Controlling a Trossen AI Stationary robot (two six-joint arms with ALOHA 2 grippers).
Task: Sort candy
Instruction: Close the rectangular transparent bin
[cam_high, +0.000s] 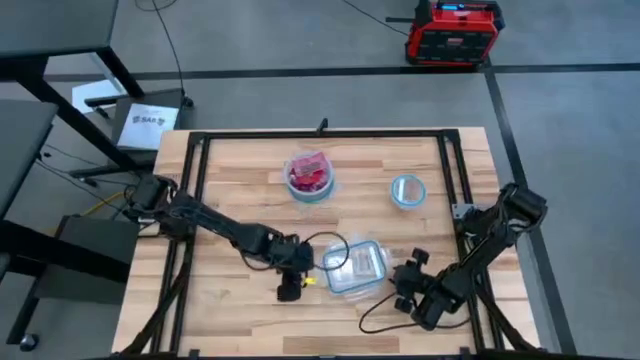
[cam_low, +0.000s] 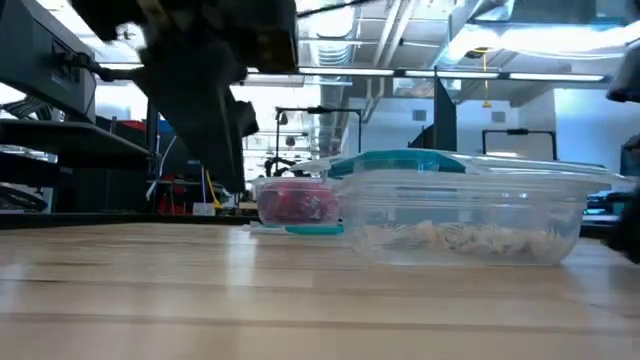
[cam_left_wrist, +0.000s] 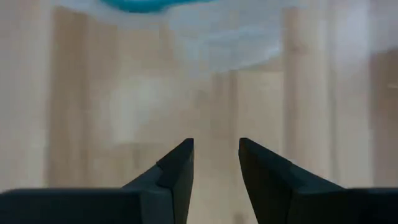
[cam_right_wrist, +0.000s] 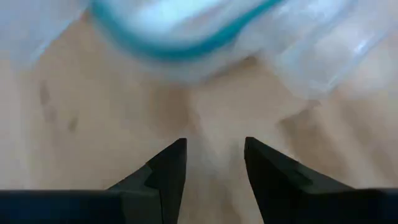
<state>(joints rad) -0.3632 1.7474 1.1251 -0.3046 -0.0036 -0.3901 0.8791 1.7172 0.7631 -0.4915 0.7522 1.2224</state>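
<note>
Evidently the candy (cam_low: 470, 238) lies too jumbled to show any axis.

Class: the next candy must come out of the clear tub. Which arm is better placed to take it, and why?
Probably the left. Its gripper sits beside the tub, fingers open, near a small yellowish piece on the table. The right gripper is also open beside the tub, so the margin is slight.

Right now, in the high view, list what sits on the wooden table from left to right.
Left tool → clear round bowl of red candy → clear rectangular tub → empty clear round bowl with bluish rim → right tool.
</note>
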